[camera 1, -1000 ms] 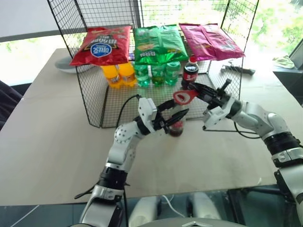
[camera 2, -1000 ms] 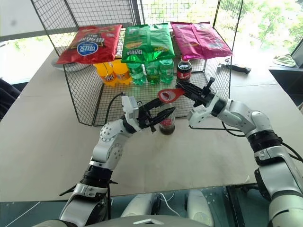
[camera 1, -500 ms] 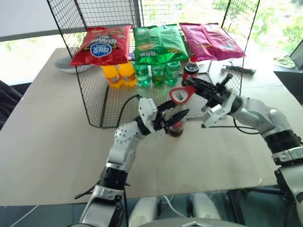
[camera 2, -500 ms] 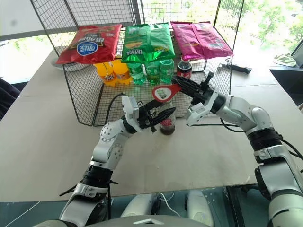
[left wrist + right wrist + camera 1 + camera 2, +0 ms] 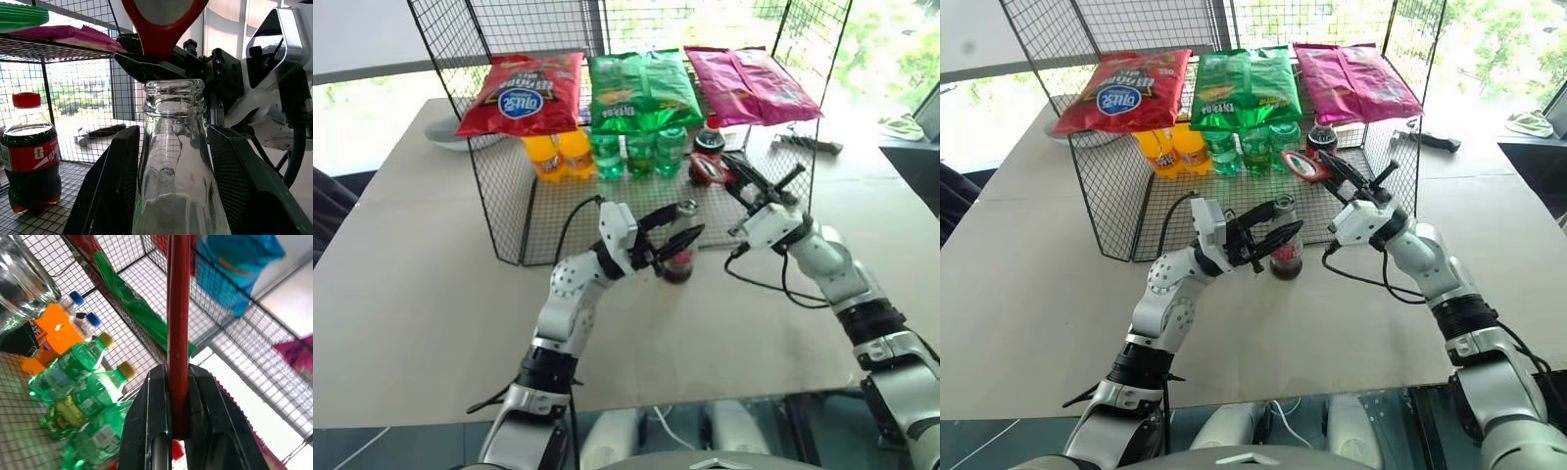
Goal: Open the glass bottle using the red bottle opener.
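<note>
The glass bottle stands on the table in front of the wire rack, and my left gripper is shut on its neck. The bottle's mouth is bare, with no cap on it. My right gripper is shut on the handle of the red bottle opener. It holds the opener above and behind the bottle, toward the rack, clear of the mouth. In the right wrist view the opener stands edge-on between the two fingers. Its red head hangs just over the bottle in the left wrist view.
The wire rack carries red, green and pink snack bags on top. Under them stand orange bottles, green bottles and a plastic cola bottle. A black tool lies at the back right.
My right gripper has rolled and swung the opener up off the bottle's top and back toward the rack. The bottle's mouth now shows bare. The left gripper and bottle have stayed put.
</note>
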`<action>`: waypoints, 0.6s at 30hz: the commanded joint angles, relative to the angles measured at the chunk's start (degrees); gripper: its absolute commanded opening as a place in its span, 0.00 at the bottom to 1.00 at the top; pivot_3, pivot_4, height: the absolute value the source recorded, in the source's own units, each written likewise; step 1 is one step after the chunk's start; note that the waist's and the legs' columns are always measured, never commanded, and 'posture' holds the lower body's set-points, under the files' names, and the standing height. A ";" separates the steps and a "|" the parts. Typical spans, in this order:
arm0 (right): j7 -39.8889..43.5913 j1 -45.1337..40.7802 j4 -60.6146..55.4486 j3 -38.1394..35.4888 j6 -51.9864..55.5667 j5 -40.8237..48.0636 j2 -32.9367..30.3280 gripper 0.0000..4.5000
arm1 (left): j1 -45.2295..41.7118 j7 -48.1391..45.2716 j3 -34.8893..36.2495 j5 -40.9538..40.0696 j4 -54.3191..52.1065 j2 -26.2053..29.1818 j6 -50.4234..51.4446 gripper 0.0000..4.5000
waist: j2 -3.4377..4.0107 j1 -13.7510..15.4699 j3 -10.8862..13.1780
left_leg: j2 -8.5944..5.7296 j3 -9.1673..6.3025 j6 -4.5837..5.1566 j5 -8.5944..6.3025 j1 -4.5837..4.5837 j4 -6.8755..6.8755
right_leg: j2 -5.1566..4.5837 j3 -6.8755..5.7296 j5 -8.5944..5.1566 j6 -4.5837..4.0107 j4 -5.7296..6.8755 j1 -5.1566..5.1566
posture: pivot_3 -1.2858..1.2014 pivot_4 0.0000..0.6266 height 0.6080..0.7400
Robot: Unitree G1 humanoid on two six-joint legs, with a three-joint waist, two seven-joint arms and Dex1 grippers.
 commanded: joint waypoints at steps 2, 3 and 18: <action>5.70 2.99 -4.96 -1.90 7.02 11.37 3.55 0.00 | 0.80 0.87 -0.02 0.93 0.02 0.49 0.89 0.47 | 0.04 0.01 0.02 | 0.00 -0.01 0.00 0.00 0.00 -0.01 | 0.00 -0.01 0.00 0.00 0.00 0.00 | 0.52 0.24 1.00; 6.41 3.62 -5.46 -2.29 8.40 12.48 4.29 0.00 | 0.84 0.67 -0.07 0.71 -0.07 0.61 1.24 0.47 | 0.04 0.01 0.03 | -0.01 0.00 0.00 0.00 0.00 -0.01 | -0.01 0.00 0.00 0.00 0.00 0.00 | 0.52 0.24 1.00; 11.88 8.03 -8.06 -4.10 11.59 11.97 6.45 0.00 | 1.33 0.48 0.12 0.91 -1.13 0.77 1.31 0.99 | 0.15 0.03 0.18 | -0.03 -0.03 0.00 0.00 -0.21 -0.09 | -0.01 -0.03 0.00 0.00 -0.08 -0.21 | 0.52 0.24 1.00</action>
